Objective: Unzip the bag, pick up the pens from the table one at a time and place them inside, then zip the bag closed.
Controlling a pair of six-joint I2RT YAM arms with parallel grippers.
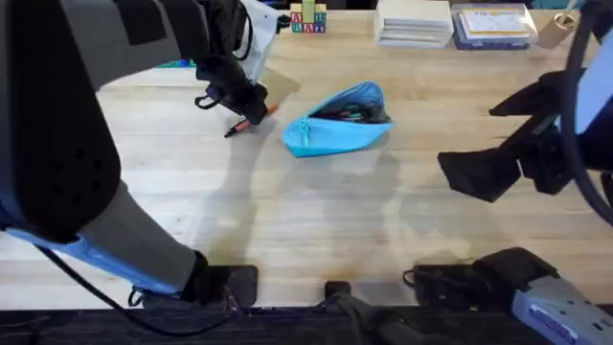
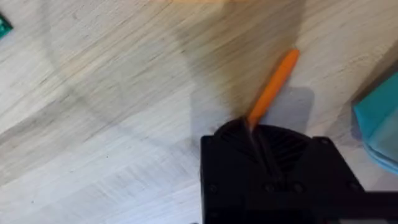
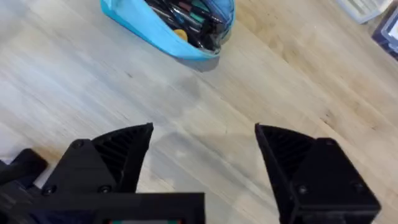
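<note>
Two arms over a pale wood-grain surface [image 1: 316,211]. Soft light-blue fabric bag [image 1: 337,120] lying near centre, oblong with one pointed end, zipper open along its top, mouth gaping; dark pens and coloured bits packed inside, seen plainly from the right wrist [image 3: 186,22].

Left hand [image 1: 244,110] down at the surface, just left of the bag, black fingers pressed together on the orange pen [image 2: 273,87]. Pen slim, smooth, round-ended; its free end angled out from the fingers. Overhead: a dark thin tip [image 1: 233,130] sticking out below the hand toward the near side, a bit of orange at the hand's far side. Pen's contact with the surface: cannot tell. Edge of blue fabric [image 2: 379,124] close beside the pen in the left wrist view, not touching it.

Right hand [image 1: 493,168] hanging well right of the bag, fingers [image 3: 118,152] spread wide, nothing between them. Ribbed black inner faces; bare wood in the gap.

Around: toy letter blocks [image 1: 308,19] at the far edge, a stack of white trays or papers [image 1: 414,21] and a blue-lidded box [image 1: 493,24] at far right, something green [image 1: 177,64] behind the left arm.

Open bare wood in front of the bag and between bag and right hand. Left arm's bulk large and dark over the near-left corner.
</note>
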